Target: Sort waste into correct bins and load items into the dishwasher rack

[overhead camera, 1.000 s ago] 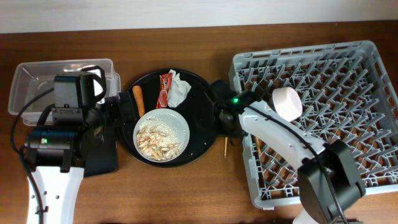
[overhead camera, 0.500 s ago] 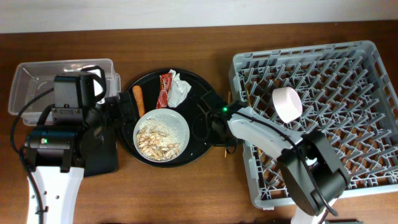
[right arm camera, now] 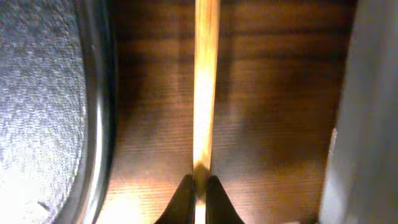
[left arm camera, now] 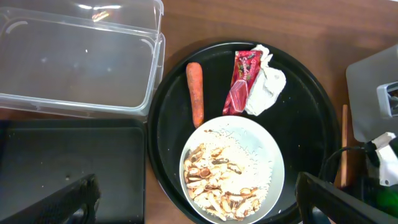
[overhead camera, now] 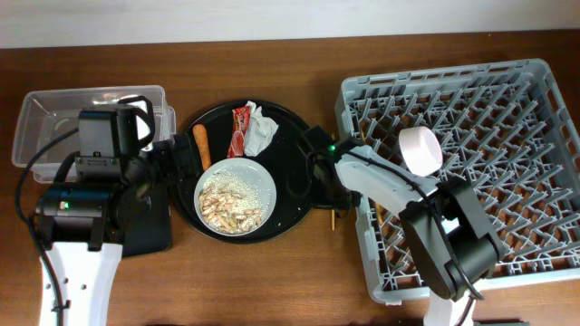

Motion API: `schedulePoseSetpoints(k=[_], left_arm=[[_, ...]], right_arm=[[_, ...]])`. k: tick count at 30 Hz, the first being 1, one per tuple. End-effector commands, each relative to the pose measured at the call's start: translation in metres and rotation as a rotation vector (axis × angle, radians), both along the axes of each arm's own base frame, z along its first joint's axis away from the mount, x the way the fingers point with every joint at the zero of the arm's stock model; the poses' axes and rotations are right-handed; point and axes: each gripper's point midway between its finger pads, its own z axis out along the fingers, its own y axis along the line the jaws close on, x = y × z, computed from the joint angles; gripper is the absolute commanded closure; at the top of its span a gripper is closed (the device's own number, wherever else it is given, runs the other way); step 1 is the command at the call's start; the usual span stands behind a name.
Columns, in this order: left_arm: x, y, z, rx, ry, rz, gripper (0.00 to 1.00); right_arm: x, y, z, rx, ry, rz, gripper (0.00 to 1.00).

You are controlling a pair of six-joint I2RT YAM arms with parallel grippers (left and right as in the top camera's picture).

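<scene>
Robotics lab bench staged for dish clearing: wooden table (overhead camera: 272,281), plain wall (overhead camera: 272,18) along its far edge, dishwasher rack (overhead camera: 517,190), robot arms (overhead camera: 77,244).

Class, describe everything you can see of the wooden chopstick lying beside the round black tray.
The chopstick is a thin, straight, pale yellow-brown stick of what looks like wood. It lies along the brown table, in the gap between the round black tray and the grey rack, apart from both in the wrist view. The right gripper pinches it between its fingertips. Whether it is one stick or a pair together is unclear.
</scene>
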Motion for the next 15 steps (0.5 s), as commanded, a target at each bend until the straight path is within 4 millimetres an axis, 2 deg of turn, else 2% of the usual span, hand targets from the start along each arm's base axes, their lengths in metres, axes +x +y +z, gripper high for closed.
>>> schedulePoseSetpoints(k=[1,6,11,13,15], left_arm=[[0.001,0.003,0.002,0.005,-0.005,0.017,0.01],[0.001,0.003,0.002,0.005,-0.005,0.017,0.01],[0.001,0.003,0.002,0.005,-0.005,0.017,0.01],[0.001,0.003,0.002,0.005,-0.005,0.017,0.01],[0.001,0.003,0.002,0.004,-0.005,0.017,0.01]], right_arm=[[0.037,-0.011,0.050,-0.060,-0.139,0.005,0.96],[0.054,-0.003,0.092,-0.049,-0.189,0.106,0.96],[0.072,-0.017,0.164,-0.043,-0.315,0.147,0.96],[0.071,-0.036,0.174,-0.055,-0.311,0.145,0.96],[0.067,-0.056,0.166,-0.076,-0.258,0.146,0.96]])
